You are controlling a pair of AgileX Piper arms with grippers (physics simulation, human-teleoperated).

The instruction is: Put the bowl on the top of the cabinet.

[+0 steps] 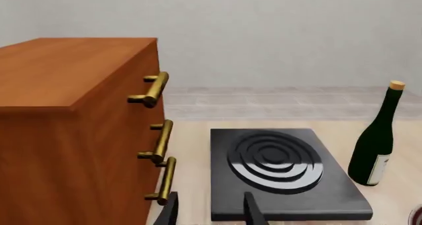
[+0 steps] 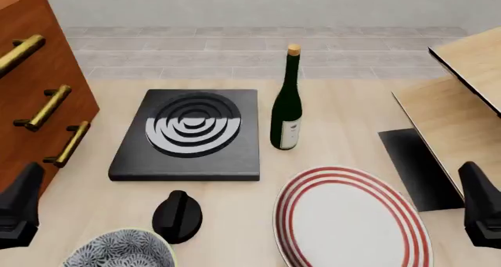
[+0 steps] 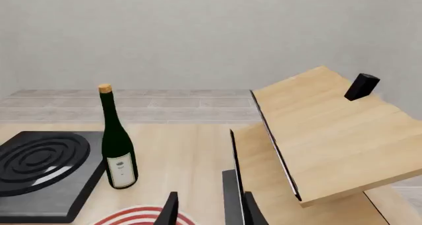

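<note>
The bowl (image 2: 119,252), black-and-white petal patterned, sits on the table at the near edge of the front view, partly cut off by the frame. The reddish-brown cabinet (image 2: 31,73) with brass bar handles stands at the far left; its flat top (image 1: 59,71) shows in the left wrist view. My left gripper (image 2: 20,208) hangs low at the left, to the left of the bowl and near the cabinet's front; its fingers (image 1: 254,211) stand apart, open and empty. My right gripper (image 2: 481,207) is at the far right, also open (image 3: 211,212) and empty. Neither wrist view shows the bowl.
A black hotplate (image 2: 192,132) lies mid-table, with a dark green bottle (image 2: 288,102) upright to its right. A white plate with red rings (image 2: 352,220) lies front right. A small black object (image 2: 177,215) sits just behind the bowl. A pale wood shelf unit (image 2: 461,102) fills the right.
</note>
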